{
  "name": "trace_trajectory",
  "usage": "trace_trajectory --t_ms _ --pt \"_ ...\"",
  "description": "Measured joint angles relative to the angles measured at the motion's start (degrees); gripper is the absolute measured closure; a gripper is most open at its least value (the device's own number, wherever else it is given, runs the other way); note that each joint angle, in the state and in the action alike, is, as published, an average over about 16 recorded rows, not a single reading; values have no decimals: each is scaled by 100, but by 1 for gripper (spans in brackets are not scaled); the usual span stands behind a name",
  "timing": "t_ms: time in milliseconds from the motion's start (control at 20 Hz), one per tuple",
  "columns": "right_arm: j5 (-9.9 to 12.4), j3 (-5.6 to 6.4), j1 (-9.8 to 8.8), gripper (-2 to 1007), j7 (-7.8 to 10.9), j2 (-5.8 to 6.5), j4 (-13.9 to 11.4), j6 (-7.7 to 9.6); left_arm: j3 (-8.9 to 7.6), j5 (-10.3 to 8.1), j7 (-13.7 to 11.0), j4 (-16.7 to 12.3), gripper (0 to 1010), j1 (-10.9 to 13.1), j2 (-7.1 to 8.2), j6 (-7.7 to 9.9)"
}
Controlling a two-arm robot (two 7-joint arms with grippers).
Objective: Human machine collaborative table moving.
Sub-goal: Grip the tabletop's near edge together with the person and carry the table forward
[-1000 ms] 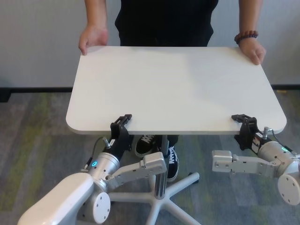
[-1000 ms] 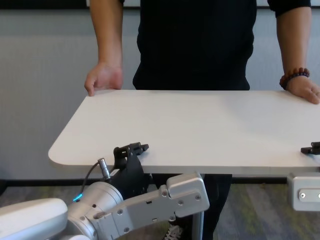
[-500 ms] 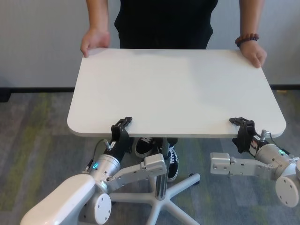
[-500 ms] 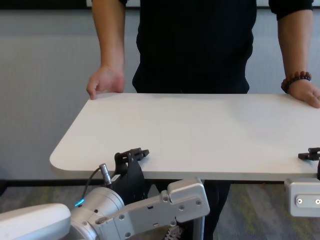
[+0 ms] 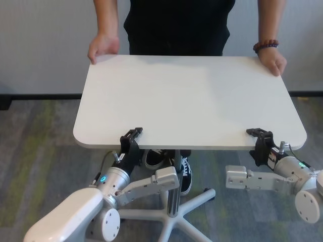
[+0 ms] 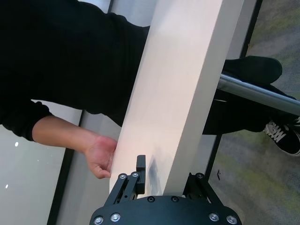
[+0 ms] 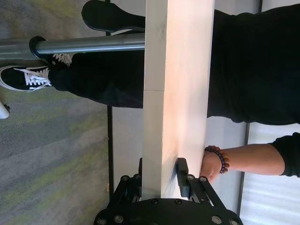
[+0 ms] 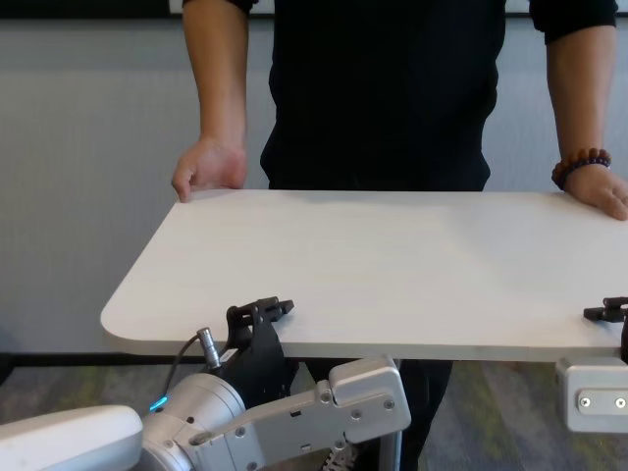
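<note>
The white table point(image 5: 192, 96) stands between me and the human point(image 5: 176, 25), who wears a black shirt. Each of the human's hands holds a far corner; one wrist has a beaded bracelet point(image 5: 266, 46). My left gripper point(image 5: 131, 138) is shut on the table's near edge, left of the middle. My right gripper point(image 5: 260, 138) is shut on the near edge close to the right corner. The left wrist view shows the left gripper point(image 6: 166, 180) with one finger above and one below the tabletop point(image 6: 183, 84). The right wrist view shows the right gripper point(image 7: 159, 180) clamping the tabletop point(image 7: 176, 70) the same way.
The grey pedestal leg point(image 5: 174, 201) and its star base point(image 5: 199, 199) stand on grey-green carpet between my arms. The human's black shoes point(image 5: 159, 156) are under the table near the leg. A pale wall is behind the human.
The table has shifted a little downward, with the human's hands and both my grippers moving with it. Both grips are unchanged.
</note>
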Motion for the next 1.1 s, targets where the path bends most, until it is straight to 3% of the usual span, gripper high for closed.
trace_trajectory --t_ms 1100 --pt "124 -18 52 654 5 -28 114 -61 24 -52 -220 -253 633 111 45 117"
